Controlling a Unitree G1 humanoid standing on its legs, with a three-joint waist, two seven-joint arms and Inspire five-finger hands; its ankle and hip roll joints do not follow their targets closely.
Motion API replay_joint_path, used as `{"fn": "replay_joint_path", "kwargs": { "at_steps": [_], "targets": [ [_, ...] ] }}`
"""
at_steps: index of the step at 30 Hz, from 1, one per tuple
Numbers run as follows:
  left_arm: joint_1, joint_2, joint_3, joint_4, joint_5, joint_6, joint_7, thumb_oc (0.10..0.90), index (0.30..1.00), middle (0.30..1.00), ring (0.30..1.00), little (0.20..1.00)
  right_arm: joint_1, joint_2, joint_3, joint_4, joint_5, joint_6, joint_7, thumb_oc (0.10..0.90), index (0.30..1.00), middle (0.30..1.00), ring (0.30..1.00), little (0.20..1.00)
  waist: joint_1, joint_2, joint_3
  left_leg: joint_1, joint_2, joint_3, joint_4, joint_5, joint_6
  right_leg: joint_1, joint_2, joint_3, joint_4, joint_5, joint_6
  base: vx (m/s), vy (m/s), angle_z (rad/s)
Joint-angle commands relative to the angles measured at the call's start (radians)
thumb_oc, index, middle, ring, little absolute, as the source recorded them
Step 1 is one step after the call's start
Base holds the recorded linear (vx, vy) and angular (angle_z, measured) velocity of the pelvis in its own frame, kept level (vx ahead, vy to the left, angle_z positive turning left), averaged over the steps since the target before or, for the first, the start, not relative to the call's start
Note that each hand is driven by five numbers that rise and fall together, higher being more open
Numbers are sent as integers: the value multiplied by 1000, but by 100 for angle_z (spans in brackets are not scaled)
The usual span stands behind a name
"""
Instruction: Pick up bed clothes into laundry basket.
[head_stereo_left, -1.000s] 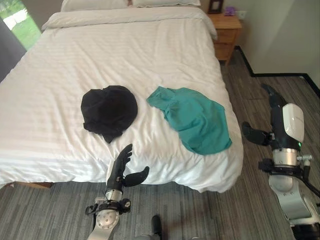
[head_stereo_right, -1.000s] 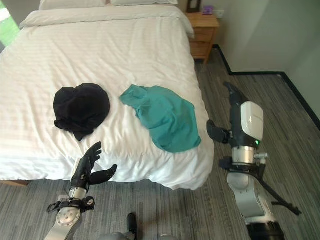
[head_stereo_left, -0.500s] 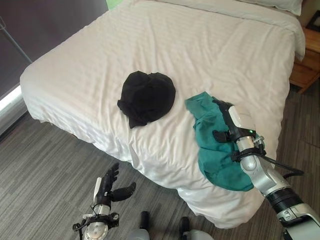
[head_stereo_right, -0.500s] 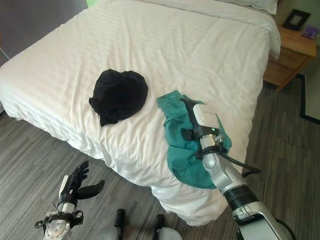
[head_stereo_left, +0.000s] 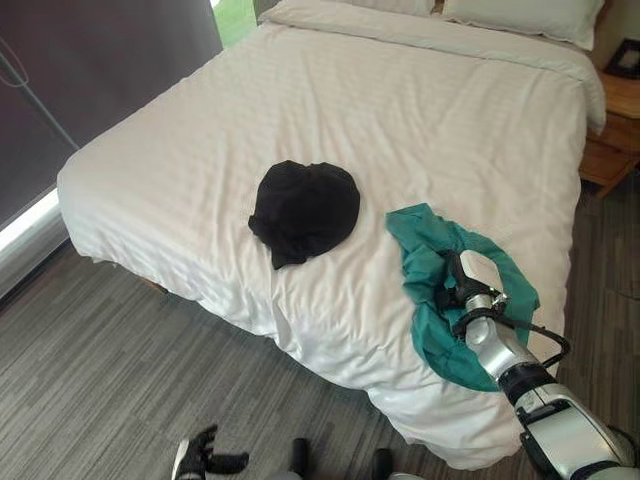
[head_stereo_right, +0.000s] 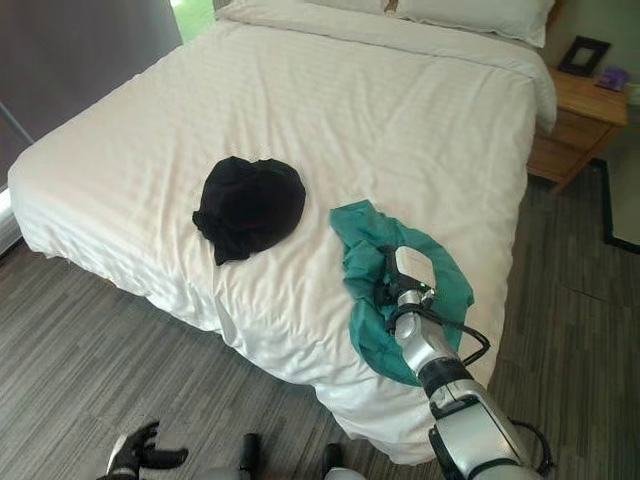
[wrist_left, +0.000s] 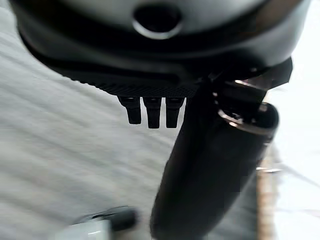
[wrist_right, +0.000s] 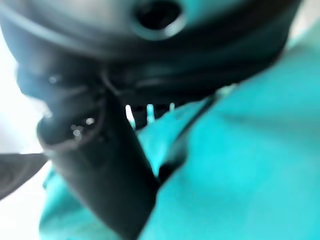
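A teal garment (head_stereo_left: 436, 330) lies bunched on the white bed (head_stereo_left: 400, 120) near its foot corner. My right hand (head_stereo_left: 462, 280) rests down in the middle of it, with folds of teal cloth (wrist_right: 250, 165) pushed up round it. In the right wrist view the thumb (wrist_right: 100, 165) stands straight and the fingers are pressed against the cloth, open. A black garment (head_stereo_left: 305, 203) lies crumpled on the bed to the left of the teal one, untouched. My left hand (head_stereo_left: 205, 463) hangs low over the floor, open and holding nothing.
A wooden nightstand (head_stereo_right: 575, 130) with a picture frame (head_stereo_right: 583, 55) stands at the bed's far right. Pillows (head_stereo_right: 470, 15) lie at the head. A dark curtain (head_stereo_left: 100, 60) runs along the left. Grey plank floor (head_stereo_left: 120, 380) surrounds the bed's foot.
The camera has shifted. My right hand has sunk onto the teal garment, which has bunched up round it. My left hand has dropped lower in view.
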Motion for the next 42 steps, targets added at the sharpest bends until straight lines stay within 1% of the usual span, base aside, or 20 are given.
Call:
{"fn": "replay_joint_path", "kwargs": {
  "at_steps": [1, 2, 4, 5, 6, 8, 12, 14, 15, 16, 18, 21, 25, 26, 28, 30, 32, 36, 37, 42],
  "targets": [
    [-16, 74, 65, 71, 21, 3, 6, 800, 900, 900, 900, 900, -138, -68, 41, 31, 111, -26, 30, 400, 300, 300, 300, 300, 13, -89, -8, 34, -9, 6, -1, -82, -47, 126, -79, 20, -143, 18, 74, 0, 0, 0],
    [-18, 74, 65, 72, 21, 2, 6, 800, 900, 900, 900, 900, -139, -68, 41, 31, 112, -26, 30, 400, 300, 300, 300, 300, 13, -88, -6, 36, -9, 6, -1, -82, -47, 127, -79, 20, -142, 17, 74, 33, 12, -3],
    [-17, 123, 130, 135, 23, 15, 24, 800, 900, 900, 900, 900, -214, -185, 8, -115, 166, -49, 2, 400, 300, 300, 300, 300, -9, -91, -19, 45, -5, 22, -1, -87, -51, 130, -79, 34, -147, 21, 78, 32, 15, -10],
    [-18, 123, 130, 136, 23, 14, 24, 800, 900, 900, 900, 900, -212, -186, 7, -119, 166, -47, 3, 400, 300, 300, 300, 300, -8, -91, -18, 46, -5, 22, -1, -87, -51, 131, -79, 34, -147, 21, 78, 29, 19, -25],
    [-19, 177, 180, 140, 27, 16, 43, 800, 900, 900, 900, 900, -209, -287, -41, -300, 190, -71, -30, 400, 300, 300, 300, 300, -27, -86, -25, 51, -2, 30, -1, -90, -53, 130, -81, 42, -147, 24, 82, 24, 19, -26],
    [-24, 243, 225, 127, 30, 10, 59, 800, 900, 900, 900, 900, -153, -393, -125, -450, 215, -94, -68, 400, 300, 300, 300, 300, -39, -80, -30, 54, -2, 34, -1, -94, -53, 131, -83, 44, -147, 23, 85, 23, 18, -20],
    [-68, 424, 314, 44, 20, -22, 118, 800, 900, 900, 900, 900, 95, -580, -400, -618, 280, -146, -150, 400, 300, 300, 300, 300, -59, -68, -44, 64, -2, 31, -1, -101, -54, 139, -87, 43, -145, 22, 95, 34, -1, 5],
    [-77, 513, 357, -27, 29, -37, 158, 800, 900, 900, 900, 900, 258, -628, -562, -647, 306, -163, -191, 400, 300, 300, 300, 300, -76, -61, -52, 64, -3, 31, -1, -104, -54, 135, -88, 43, -145, 23, 99, 18, -4, 5],
    [-77, 513, 357, -27, 29, -37, 158, 800, 900, 900, 900, 900, 258, -628, -562, -647, 306, -163, -191, 400, 300, 300, 300, 300, -76, -61, -52, 64, -3, 31, -1, -104, -54, 135, -88, 43, -145, 23, 99, 17, -11, -10],
    [-76, 581, 411, -127, 40, -49, 204, 800, 900, 900, 900, 900, 382, -636, -692, -647, 322, -166, -231, 400, 300, 300, 300, 300, -101, -50, -56, 65, -3, 33, -1, -107, -52, 133, -89, 47, -146, 23, 102, 15, -17, -4],
    [-75, 629, 431, -324, 78, -52, 277, 800, 900, 900, 900, 900, 561, -579, -858, -590, 346, -160, -269, 400, 300, 300, 300, 300, -98, -56, -57, 66, -4, 33, -1, -105, -49, 131, -90, 46, -144, 29, 103, 0, 0, 0],
    [-72, 668, 493, -599, 151, -43, 361, 800, 900, 900, 900, 900, 716, -470, -964, -465, 373, -124, -292, 400, 300, 300, 300, 300, -105, -61, -69, 66, -5, 33, -1, -122, -45, 130, -91, 55, -147, 22, 106, 18, -39, -5],
    [-181, 689, 507, -760, 197, -45, 412, 800, 900, 900, 900, 900, 775, -328, -913, -254, 379, -75, -273, 400, 300, 300, 300, 300, -139, -54, -70, 64, -8, 47, -1, -131, -36, 120, -91, 76, -147, 28, 107, 7, -4, -15],
    [-243, 697, 479, -795, 204, -42, 422, 800, 900, 900, 900, 900, 772, -284, -860, -176, 394, -73, -260, 400, 300, 300, 300, 300, -152, -54, -63, 63, -9, 55, -1, -125, -34, 115, -90, 82, -145, 37, 107, -2, 6, -26],
    [-279, 695, 460, -809, 205, -42, 419, 800, 900, 900, 900, 900, 765, -262, -840, -127, 406, -72, -245, 400, 300, 300, 300, 300, -155, -55, -64, 64, -9, 56, -1, -134, -33, 114, -90, 87, -147, 32, 109, 6, 4, -27],
    [-343, 682, 415, -861, 223, -37, 409, 800, 900, 900, 900, 900, 777, -174, -748, -20, 400, -50, -194, 400, 300, 300, 300, 300, -174, -51, -57, 60, -9, 68, -1, -135, -31, 106, -90, 97, -148, 37, 111, -6, 9, -31],
    [-436, 682, 324, -831, 242, -15, 391, 800, 900, 900, 900, 900, 767, -92, -659, 101, 449, -43, -116, 400, 300, 300, 300, 300, -204, -49, -49, 57, -5, 89, -1, -135, -31, 89, -90, 112, -148, 47, 116, -2, 7, -19],
    [-586, 690, 198, -741, 263, 9, 382, 800, 900, 900, 900, 900, 777, -70, -638, 134, 479, -44, -87, 400, 300, 300, 300, 300, -223, -49, -42, 51, -3, 110, -1, -136, -33, 69, -87, 127, -148, 57, 120, -1, 12, -32],
    [-652, 705, 139, -646, 280, 27, 369, 800, 900, 900, 900, 900, 784, -74, -624, 141, 483, -54, -78, 400, 300, 300, 300, 300, -249, -43, -43, 52, -1, 121, -1, -137, -35, 60, -85, 132, -148, 60, 122, 33, 18, -30],
    [-793, 711, -9, -456, 324, 61, 344, 800, 900, 900, 900, 900, 784, -66, -606, 159, 485, -63, -76, 400, 300, 300, 300, 300, -271, -42, -33, 32, 1, 134, -1, -131, -36, 28, -78, 146, -148, 69, 127, 2, 2, -12]
  ]
}}
